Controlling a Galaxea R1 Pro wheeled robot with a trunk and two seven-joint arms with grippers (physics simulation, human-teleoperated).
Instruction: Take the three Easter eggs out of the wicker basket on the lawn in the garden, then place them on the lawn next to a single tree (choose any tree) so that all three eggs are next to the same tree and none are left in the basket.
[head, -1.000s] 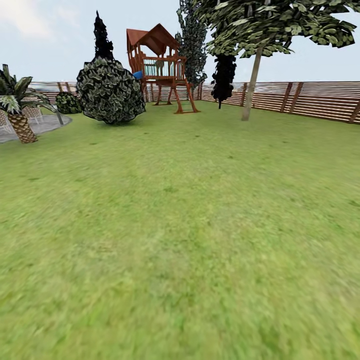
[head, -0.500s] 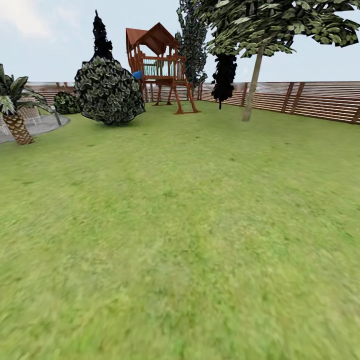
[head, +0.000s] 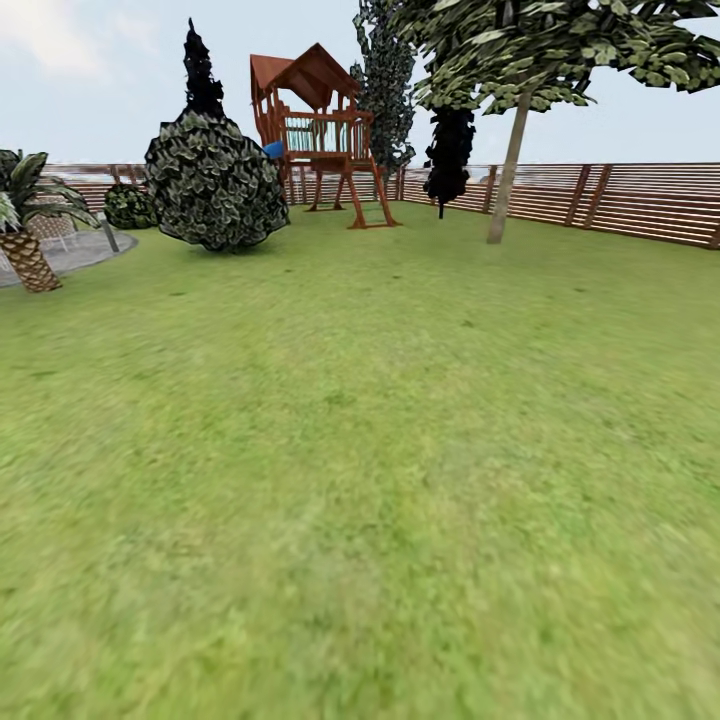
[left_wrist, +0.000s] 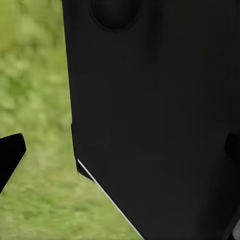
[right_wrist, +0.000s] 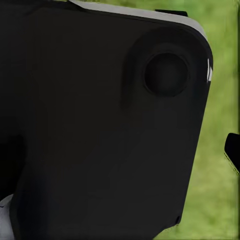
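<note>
Wide open ground here: the broad stretch of short, blurry green lawn (head: 380, 480) runs from the near edge of the head view right out to the brown horizontal-slat wooden fence (head: 640, 200) at the back of the garden. Far off, right of centre, stands the tree with the smooth pale grey-beige trunk (head: 507, 170), leaning a touch, its dark green blocky canopy spread overhead. Just beside it, further back, is a thin black-trunked dark tree (head: 447, 150). Centre back, a red-brown wooden play tower with a peaked roof (head: 318, 130) sits on the grass, and to its left a big round dark-leaved bush (head: 215, 182). At the far left edge, a small palm with a scaly trunk (head: 25, 240) stands by a grey paved patch (head: 75, 250). Down at the wrists, each camera looks onto a large black robot body panel (left_wrist: 160, 110) close in front, blurred grass behind it. A black tip of the left fingers (left_wrist: 10, 157) pokes in at one edge, and a black tip of the right fingers (right_wrist: 233, 150) at another; released or clenched, I cannot tell for either.
</note>
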